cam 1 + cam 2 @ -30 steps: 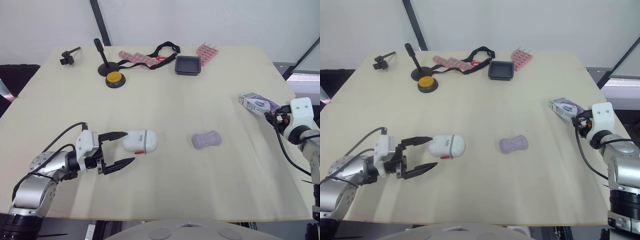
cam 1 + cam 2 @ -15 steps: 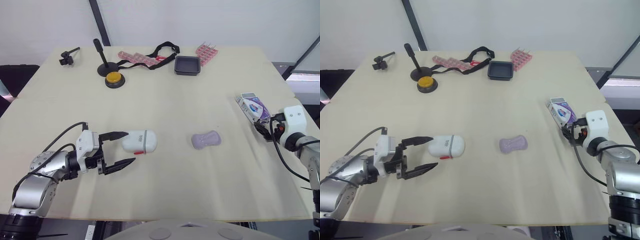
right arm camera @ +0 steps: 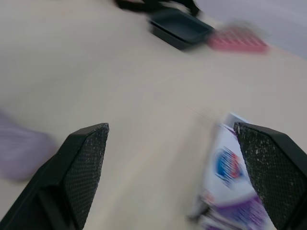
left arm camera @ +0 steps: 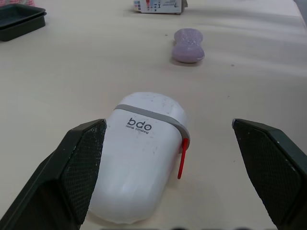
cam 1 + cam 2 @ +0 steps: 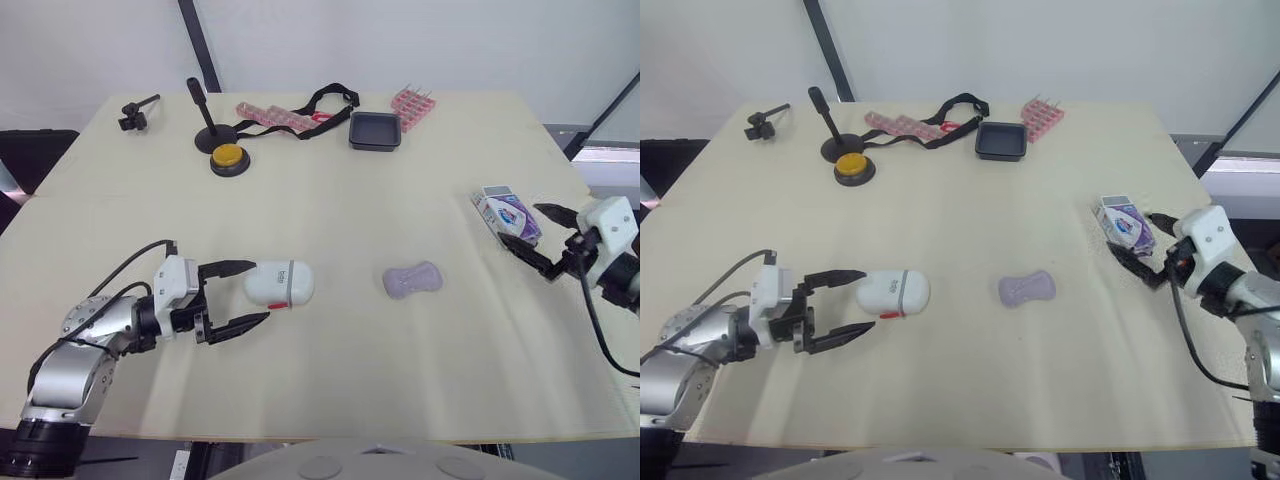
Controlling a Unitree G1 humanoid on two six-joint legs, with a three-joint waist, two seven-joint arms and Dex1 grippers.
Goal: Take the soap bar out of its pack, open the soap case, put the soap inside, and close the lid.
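**Q:** Why is the left gripper (image 5: 255, 292) held so?
**A:** Its fingers are apart, just short of the closed soap case (image 5: 282, 284) at near left, probably to grasp it. The bare soap bar (image 5: 412, 279) lies mid-table.

**Q:** Change from earlier?
**A:** The right gripper (image 5: 527, 227), previously clamped on the pack (image 5: 505, 211), now stands spread beside it — the pack rests at the right.

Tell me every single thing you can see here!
table: one, beige, under everything
soap case: one, white, near left
soap bar: one, lilac, middle
soap pack: one, white-purple, right edge
tray: one, black, far side
ridged pieces: two, pink, far side
strap: one, black, far side
button: one, yellow, far left
stand: one, black, behind button
clamp: one, black, far left corner
left gripper: one, black, open just short of soap case
right gripper: one, black, open beside soap pack
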